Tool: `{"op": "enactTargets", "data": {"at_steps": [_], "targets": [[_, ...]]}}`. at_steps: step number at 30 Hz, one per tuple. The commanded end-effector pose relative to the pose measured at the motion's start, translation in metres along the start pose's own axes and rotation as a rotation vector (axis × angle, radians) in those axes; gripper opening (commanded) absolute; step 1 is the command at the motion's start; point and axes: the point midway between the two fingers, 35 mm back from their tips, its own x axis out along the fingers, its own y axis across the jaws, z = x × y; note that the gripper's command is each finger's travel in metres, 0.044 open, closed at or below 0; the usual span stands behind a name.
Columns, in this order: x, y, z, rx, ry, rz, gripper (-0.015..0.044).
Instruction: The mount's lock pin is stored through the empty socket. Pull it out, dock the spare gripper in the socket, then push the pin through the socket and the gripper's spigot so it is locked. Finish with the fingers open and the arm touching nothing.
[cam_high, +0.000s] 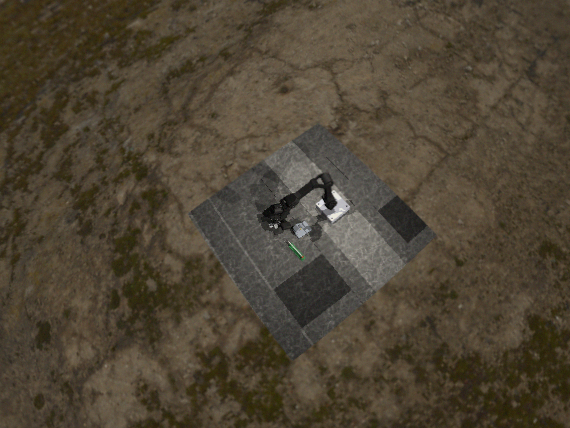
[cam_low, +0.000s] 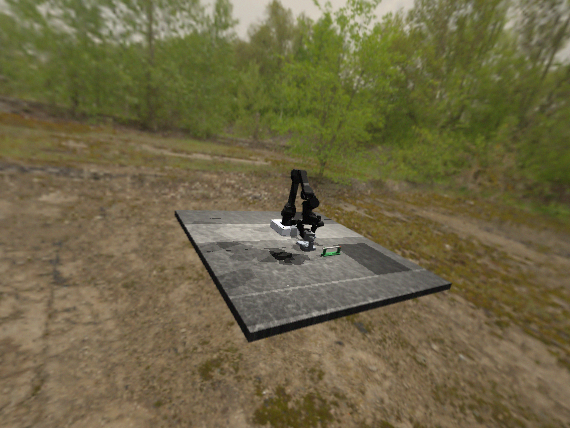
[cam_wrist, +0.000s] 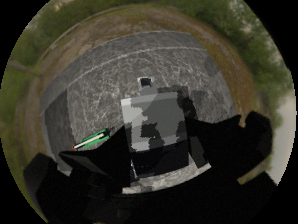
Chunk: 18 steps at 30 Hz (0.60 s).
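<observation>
My gripper is shut on the spare gripper. This grey block has a small hollow square spigot on its far side in the wrist view. My gripper appears raised off the table, with a separate dark shadow below it in the exterior view. The pale mount stands close beside it; I cannot make out its socket. The lock pin, pale with a red end, lies along a green cradle, away from the mount. The fingers partly hide the spare gripper.
The arm's white base plate is beyond the mount. The green cradle is close to the mount on the other side. The square table has sharp outer edges, with dark patches and light bands across its top.
</observation>
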Motion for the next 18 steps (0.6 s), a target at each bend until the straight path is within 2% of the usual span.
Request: {"op": "enactTargets", "data": {"at_steps": [1,18], "targets": [[0.000,0.000,0.001,0.000,-0.005,-0.001,0.0000],[-0.002,0.016,-0.026,-0.043,0.110,-0.074,0.0000]]}}
